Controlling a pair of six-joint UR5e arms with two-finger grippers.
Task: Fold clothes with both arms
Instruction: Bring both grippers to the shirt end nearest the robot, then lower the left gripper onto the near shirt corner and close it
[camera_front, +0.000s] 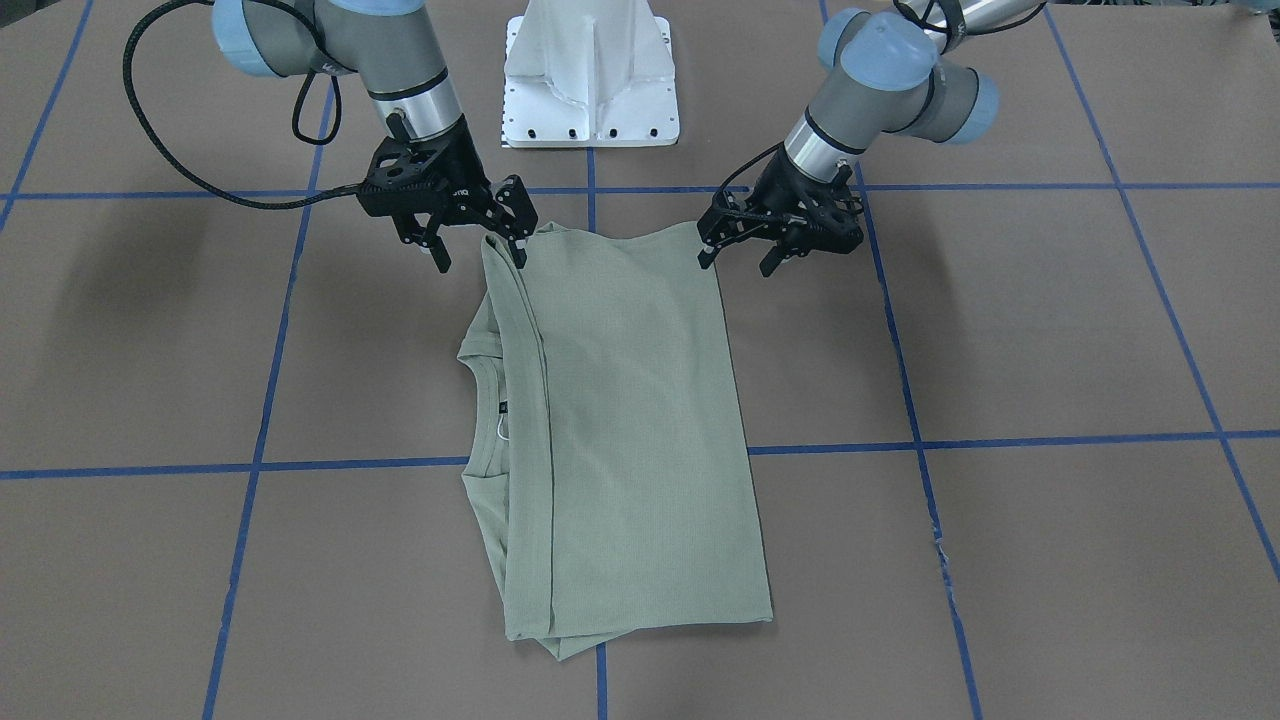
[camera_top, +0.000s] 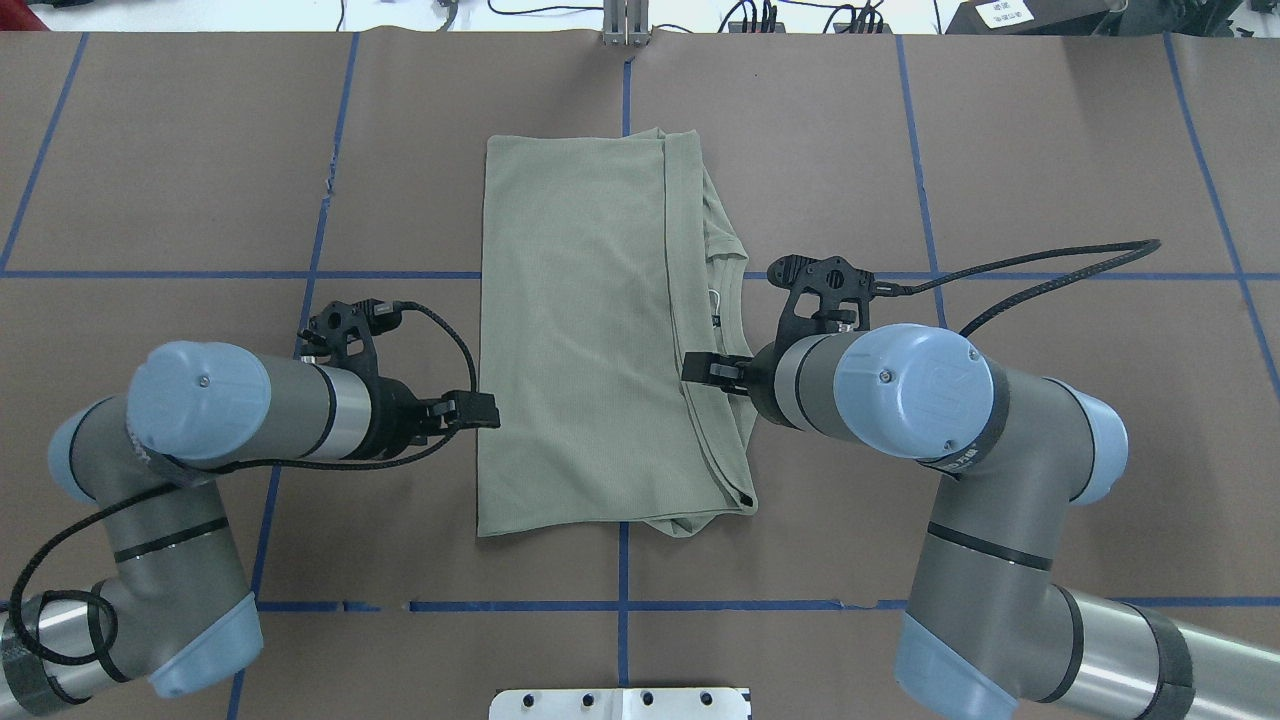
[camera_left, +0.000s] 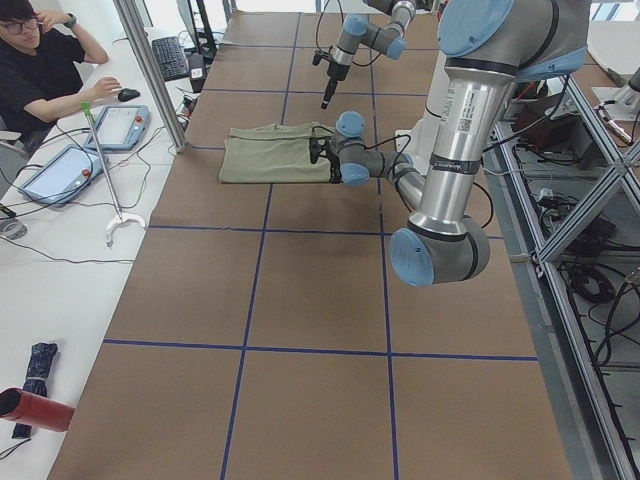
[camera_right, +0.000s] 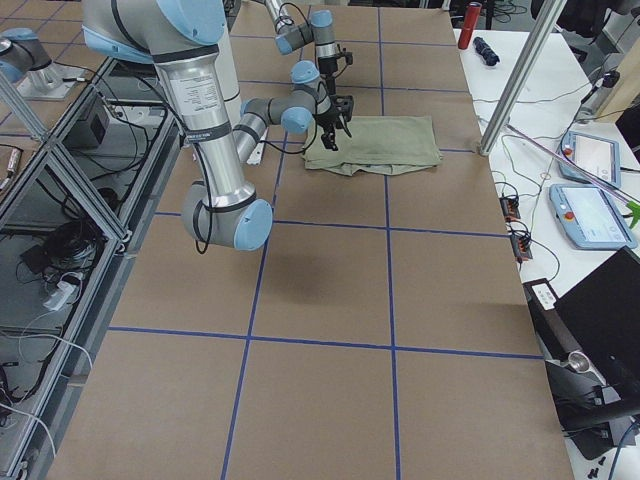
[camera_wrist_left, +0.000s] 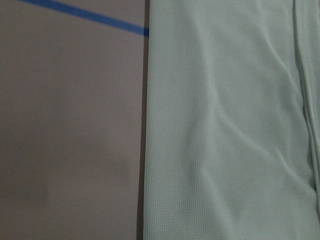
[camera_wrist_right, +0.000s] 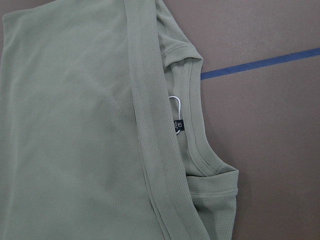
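Observation:
The pale sage-green shirt (camera_front: 630, 430) lies flat on the brown table, folded lengthwise into a long rectangle (camera_top: 580, 330). Its round neck with the white tag loop (camera_wrist_right: 176, 102) faces the robot's right side. My left gripper (camera_front: 738, 264) hovers open over the shirt's long plain edge (camera_wrist_left: 150, 125), with nothing between its fingers. My right gripper (camera_front: 480, 255) is open too, spread wide, with its fingers high above the folded band. From overhead, the left gripper (camera_top: 480, 410) sits at the shirt's edge and the right gripper (camera_top: 700, 368) over its collar side.
The white pedestal (camera_front: 590, 80) stands between the arms at the robot's base. Blue tape lines (camera_top: 620, 570) grid the table. A person (camera_left: 40, 70) sits at a side desk with tablets (camera_left: 120, 125) beyond a metal pole (camera_left: 150, 70).

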